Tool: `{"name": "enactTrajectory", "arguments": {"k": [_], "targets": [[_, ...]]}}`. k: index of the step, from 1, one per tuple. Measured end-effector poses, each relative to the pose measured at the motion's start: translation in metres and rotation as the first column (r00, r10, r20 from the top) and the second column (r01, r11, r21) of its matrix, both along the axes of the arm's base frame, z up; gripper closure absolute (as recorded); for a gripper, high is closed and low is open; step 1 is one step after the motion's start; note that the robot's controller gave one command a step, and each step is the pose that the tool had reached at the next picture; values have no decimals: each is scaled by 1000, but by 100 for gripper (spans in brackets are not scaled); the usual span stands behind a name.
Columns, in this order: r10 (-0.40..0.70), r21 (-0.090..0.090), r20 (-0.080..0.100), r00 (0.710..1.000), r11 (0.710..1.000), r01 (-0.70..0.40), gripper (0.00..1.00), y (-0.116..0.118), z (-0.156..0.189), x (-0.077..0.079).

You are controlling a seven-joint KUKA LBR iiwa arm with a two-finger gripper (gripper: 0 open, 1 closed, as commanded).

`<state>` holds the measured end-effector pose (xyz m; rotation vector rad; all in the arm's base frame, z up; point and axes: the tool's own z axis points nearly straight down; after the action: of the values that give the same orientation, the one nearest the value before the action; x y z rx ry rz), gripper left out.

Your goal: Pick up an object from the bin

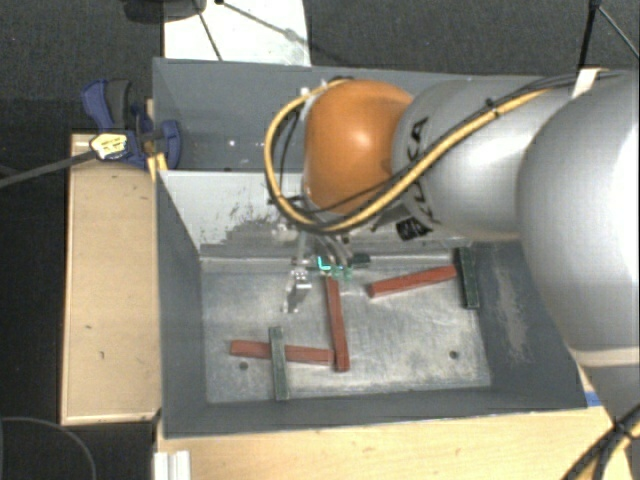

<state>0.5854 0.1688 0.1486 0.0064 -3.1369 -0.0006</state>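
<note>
My gripper [315, 282] hangs low over the back middle of the bin floor, under the orange wrist cover. One silver fingertip [297, 294] shows on the left, and the other side sits by a green light, so the fingers stand apart, open. A long red-brown stick [336, 326] lies lengthwise toward the front, its far end right beside the gripper's right side; nothing visibly sits between the fingers. A second red-brown stick [410, 284] lies crosswise just right of the gripper.
At the front left a third red-brown stick [262, 349] lies crossed by a grey-green stick [277, 365]. Another grey stick [467, 277] rests by the right wall. The arm covers the bin's back right.
</note>
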Motion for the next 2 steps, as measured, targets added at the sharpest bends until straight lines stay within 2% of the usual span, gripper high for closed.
{"name": "enactTrajectory", "arguments": {"k": [1, 2], "targets": [[-3, 1, 7, 1000, 1000, 3, 0, -1, 4, 2], [-74, 1, 7, 997, 997, 74, 100, -9, -61, -57]]}}
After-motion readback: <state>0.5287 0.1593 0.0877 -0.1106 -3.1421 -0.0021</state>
